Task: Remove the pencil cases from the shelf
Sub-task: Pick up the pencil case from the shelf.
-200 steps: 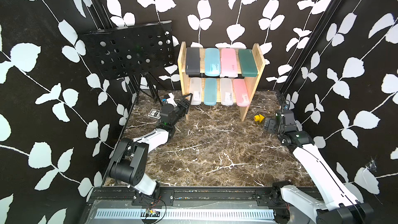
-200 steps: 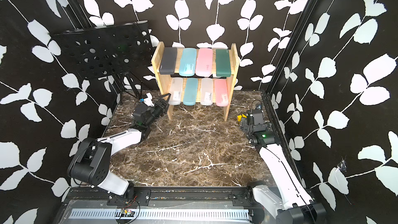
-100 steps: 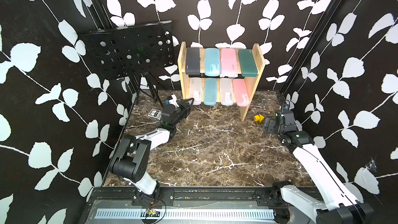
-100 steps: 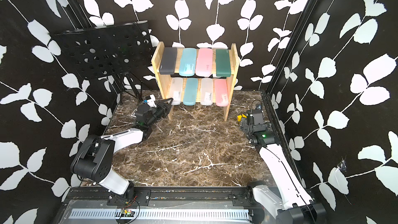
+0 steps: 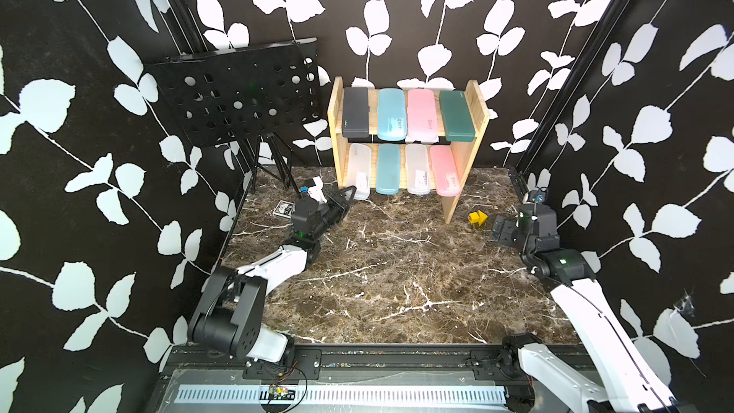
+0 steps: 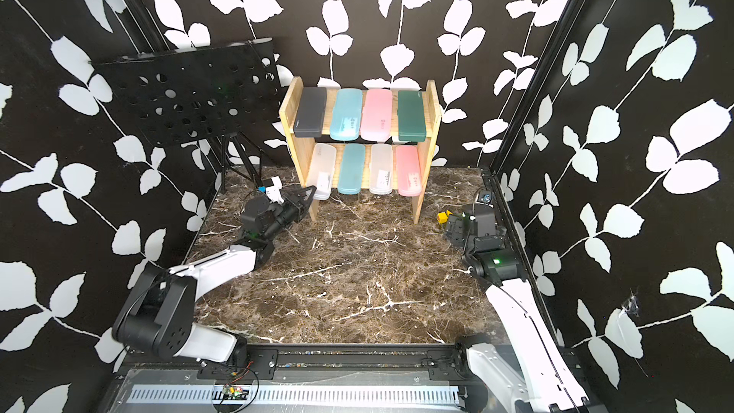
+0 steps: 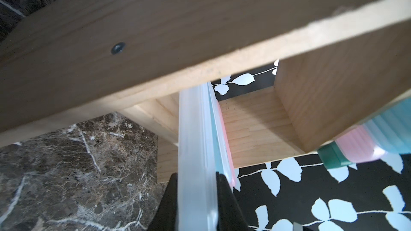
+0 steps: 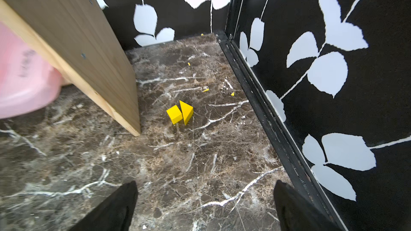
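Marble table, leaf-print walls: left gripper [image 5: 346, 197] clamps the frosted clear case [image 5: 359, 168] at the lower-tier end of the shelf [image 5: 478, 109]; right gripper [image 8: 204, 183] gapes empty; next, probably a straight outward pull.

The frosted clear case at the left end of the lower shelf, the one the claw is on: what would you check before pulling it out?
1. Grip: the left gripper is shut on the frosted clear case, pinching it from both sides: ok.
2. Start position: the case lies on the lower tier of the shelf, not yet pulled out: ok.
3. Neighbour: is that gripper free of the teal case beside it? Cannot tell, as they are very close.
4. Shelf stands upright: ok.
5. Other arm: the right gripper is open, off to the side by the yellow blocks: ok.
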